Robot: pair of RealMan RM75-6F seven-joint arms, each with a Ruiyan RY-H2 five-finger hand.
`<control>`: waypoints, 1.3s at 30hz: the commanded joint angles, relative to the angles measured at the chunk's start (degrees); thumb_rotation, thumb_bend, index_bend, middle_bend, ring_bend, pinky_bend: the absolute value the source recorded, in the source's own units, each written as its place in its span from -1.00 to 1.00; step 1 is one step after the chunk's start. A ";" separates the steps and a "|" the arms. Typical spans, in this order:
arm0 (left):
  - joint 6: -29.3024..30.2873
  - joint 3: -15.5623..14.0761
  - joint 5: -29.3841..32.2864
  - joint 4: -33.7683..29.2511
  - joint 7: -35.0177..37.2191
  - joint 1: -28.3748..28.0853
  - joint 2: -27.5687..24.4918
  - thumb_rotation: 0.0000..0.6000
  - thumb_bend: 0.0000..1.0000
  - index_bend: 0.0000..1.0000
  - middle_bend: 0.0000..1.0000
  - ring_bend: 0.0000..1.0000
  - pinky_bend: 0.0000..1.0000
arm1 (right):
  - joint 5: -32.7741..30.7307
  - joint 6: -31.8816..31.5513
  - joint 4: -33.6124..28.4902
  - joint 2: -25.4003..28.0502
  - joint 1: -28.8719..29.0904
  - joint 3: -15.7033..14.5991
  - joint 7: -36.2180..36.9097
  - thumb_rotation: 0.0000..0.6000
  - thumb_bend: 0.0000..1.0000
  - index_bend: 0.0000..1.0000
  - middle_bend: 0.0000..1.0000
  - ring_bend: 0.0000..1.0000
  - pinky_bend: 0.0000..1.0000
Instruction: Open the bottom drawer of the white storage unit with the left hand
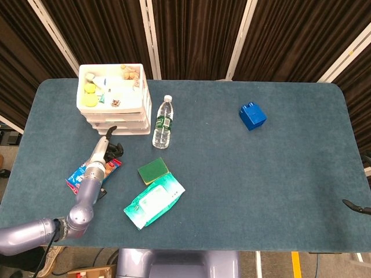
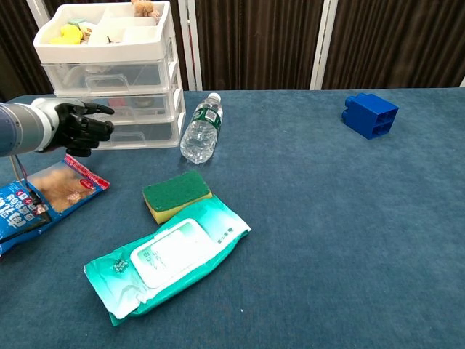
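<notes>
The white storage unit [image 2: 112, 76] stands at the worktop's [image 1: 243, 174] far left corner. The chest view shows its bottom drawer [image 2: 138, 132] closed, with the left robot hand [image 2: 78, 127] before it, fingers curled, holding nothing. Overhead, the unit's top tray [image 1: 110, 88] and drawer fronts show.

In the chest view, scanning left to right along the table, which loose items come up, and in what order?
Snack packet → green sponge → water bottle → blue block. The wipes pack overlaps the sponge's span, so it is left out.
</notes>
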State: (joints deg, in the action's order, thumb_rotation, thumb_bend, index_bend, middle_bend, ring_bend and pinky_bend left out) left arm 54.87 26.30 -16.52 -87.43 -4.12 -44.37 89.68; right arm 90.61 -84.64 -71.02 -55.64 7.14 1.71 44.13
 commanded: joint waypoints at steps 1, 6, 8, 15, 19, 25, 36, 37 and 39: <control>-0.10 0.21 0.17 0.60 0.08 -0.31 0.53 1.00 0.45 -0.91 0.92 0.93 0.92 | -0.05 0.03 -0.02 0.02 -0.01 0.01 0.08 1.00 -0.75 -1.00 -1.00 -1.00 -1.00; -0.12 0.47 0.65 2.38 -0.12 -0.85 1.50 1.00 0.44 -0.91 0.93 0.93 0.92 | -0.11 0.07 -0.05 0.09 0.00 0.03 0.29 1.00 -0.75 -1.00 -1.00 -1.00 -1.00; -0.38 0.80 1.16 3.15 -0.06 -1.08 1.88 1.00 0.45 -0.91 0.93 0.93 0.92 | -0.13 0.10 -0.09 0.12 -0.01 0.03 0.35 1.00 -0.75 -1.00 -1.00 -1.00 -1.00; -1.78 1.70 2.65 6.10 0.24 -2.01 3.66 1.00 0.44 -0.91 0.92 0.93 0.92 | -0.25 0.20 -0.18 0.22 -0.03 0.05 0.60 1.00 -0.75 -1.00 -1.00 -1.00 -1.00; -2.86 2.38 3.25 7.94 1.11 -2.41 5.14 1.00 0.45 -0.91 0.93 0.93 0.92 | -0.21 0.18 -0.18 0.24 -0.05 0.03 0.67 1.00 -0.75 -1.00 -1.00 -1.00 -1.00; -3.99 3.22 3.10 9.46 2.40 -2.50 6.24 1.00 0.44 -0.87 0.92 0.93 0.92 | -0.04 -0.06 -0.07 0.15 -0.08 0.03 0.41 1.00 -0.75 -1.00 -1.00 -1.00 -1.00; -3.94 4.51 -3.53 10.20 7.78 -0.79 7.74 1.00 0.45 -0.82 0.93 0.93 0.92 | 0.00 -0.20 -0.10 0.06 -0.14 0.02 0.05 1.00 -0.75 -1.00 -1.00 -1.00 -1.00; -4.14 4.52 -3.47 10.37 7.85 -0.78 7.81 1.00 0.45 -0.82 0.93 0.93 0.92 | 0.01 -0.23 -0.11 0.05 -0.14 0.02 0.00 1.00 -0.75 -1.00 -1.00 -1.00 -1.00; -4.61 4.57 -2.92 10.82 7.78 -0.87 7.93 1.00 0.45 -0.82 0.93 0.93 0.92 | 0.02 -0.29 -0.16 0.04 -0.17 0.02 -0.08 1.00 -0.75 -1.00 -1.00 -1.00 -1.00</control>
State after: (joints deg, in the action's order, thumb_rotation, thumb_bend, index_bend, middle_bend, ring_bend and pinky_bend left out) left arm 50.52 30.79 -19.78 -76.90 3.69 -45.24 97.48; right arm 90.63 -84.93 -71.18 -55.60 6.97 1.73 44.05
